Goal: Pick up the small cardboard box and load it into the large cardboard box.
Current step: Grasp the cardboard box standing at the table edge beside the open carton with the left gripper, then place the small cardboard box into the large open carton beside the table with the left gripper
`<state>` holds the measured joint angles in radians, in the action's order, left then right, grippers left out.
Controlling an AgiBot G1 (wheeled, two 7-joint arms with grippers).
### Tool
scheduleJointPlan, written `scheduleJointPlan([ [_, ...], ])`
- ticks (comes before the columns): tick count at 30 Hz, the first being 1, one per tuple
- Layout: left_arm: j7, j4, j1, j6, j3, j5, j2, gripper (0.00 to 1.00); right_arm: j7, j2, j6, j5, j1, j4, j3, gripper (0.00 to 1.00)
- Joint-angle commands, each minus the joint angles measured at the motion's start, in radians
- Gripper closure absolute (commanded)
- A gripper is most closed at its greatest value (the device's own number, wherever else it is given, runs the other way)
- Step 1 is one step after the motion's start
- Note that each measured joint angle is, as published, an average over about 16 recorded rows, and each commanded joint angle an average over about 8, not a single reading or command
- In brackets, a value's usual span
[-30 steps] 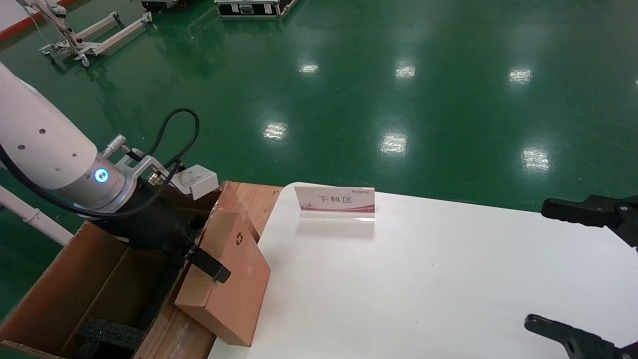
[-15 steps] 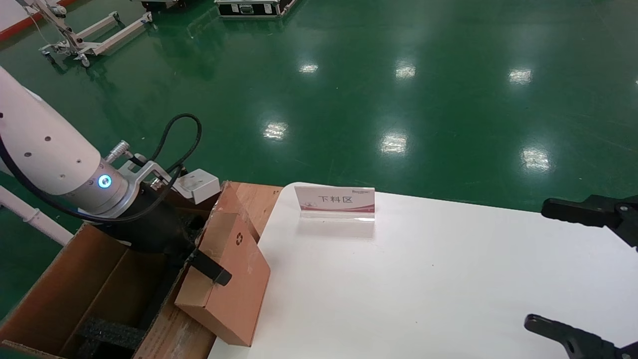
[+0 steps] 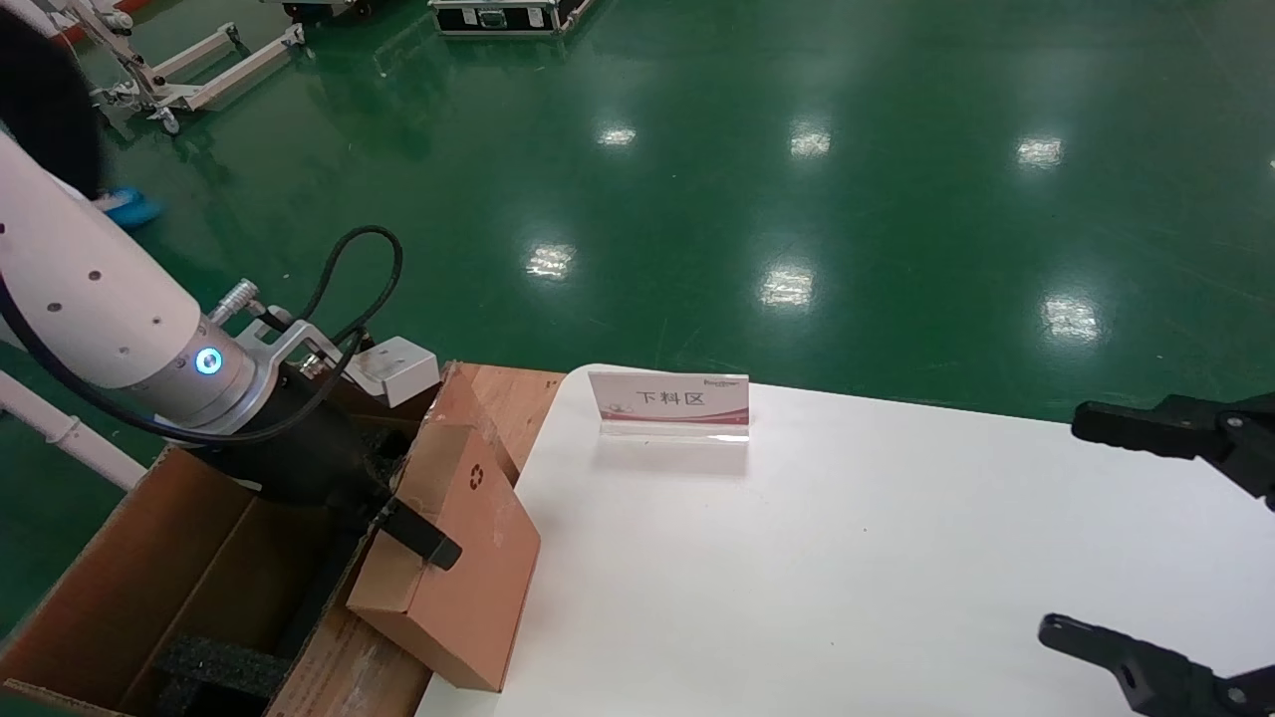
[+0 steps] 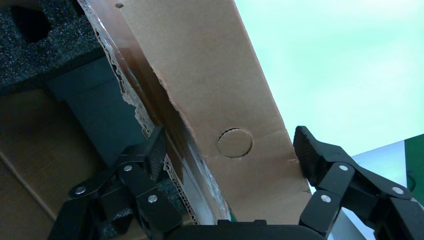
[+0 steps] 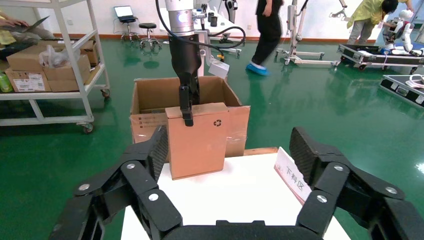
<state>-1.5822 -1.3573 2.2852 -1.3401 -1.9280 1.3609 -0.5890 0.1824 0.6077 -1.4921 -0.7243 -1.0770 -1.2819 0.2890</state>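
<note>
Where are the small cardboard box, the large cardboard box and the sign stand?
small cardboard box (image 3: 468, 538), head view, on its broad top face below the recycling mark.
large cardboard box (image 3: 189, 568), head view, on the bare inner wall.
sign stand (image 3: 669, 399), head view, on the white face with characters.

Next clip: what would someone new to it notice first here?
The left gripper is starting to close around the small cardboard box's upper edge, the box tilted at the white table's left edge against the large cardboard box. The right gripper hangs open at the table's right side, and a white sign stand sits at the far edge.
</note>
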Motion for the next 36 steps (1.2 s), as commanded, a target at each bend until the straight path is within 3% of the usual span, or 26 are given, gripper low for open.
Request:
scheduleJointPlan([
  [1, 0.000, 0.000, 0.000, 0.000, 0.000, 0.000, 0.000, 1.00, 0.000, 0.000, 0.000, 0.000, 0.000, 0.000, 0.000, 1.00],
  [24, 0.011, 0.017, 0.014, -0.003, 0.011, -0.010, -0.002, 1.00, 0.000, 0.000, 0.000, 0.000, 0.000, 0.000, 0.000, 1.00],
  [29, 0.032, 0.024, 0.082, -0.016, 0.051, -0.034, 0.014, 1.00, 0.000, 0.000, 0.000, 0.000, 0.000, 0.001, 0.000, 1.00],
  [36, 0.041, 0.027, 0.257, -0.077, 0.123, -0.024, 0.010, 1.00, -0.001, 0.000, 0.000, 0.000, -0.001, 0.001, 0.001, 1.00],
])
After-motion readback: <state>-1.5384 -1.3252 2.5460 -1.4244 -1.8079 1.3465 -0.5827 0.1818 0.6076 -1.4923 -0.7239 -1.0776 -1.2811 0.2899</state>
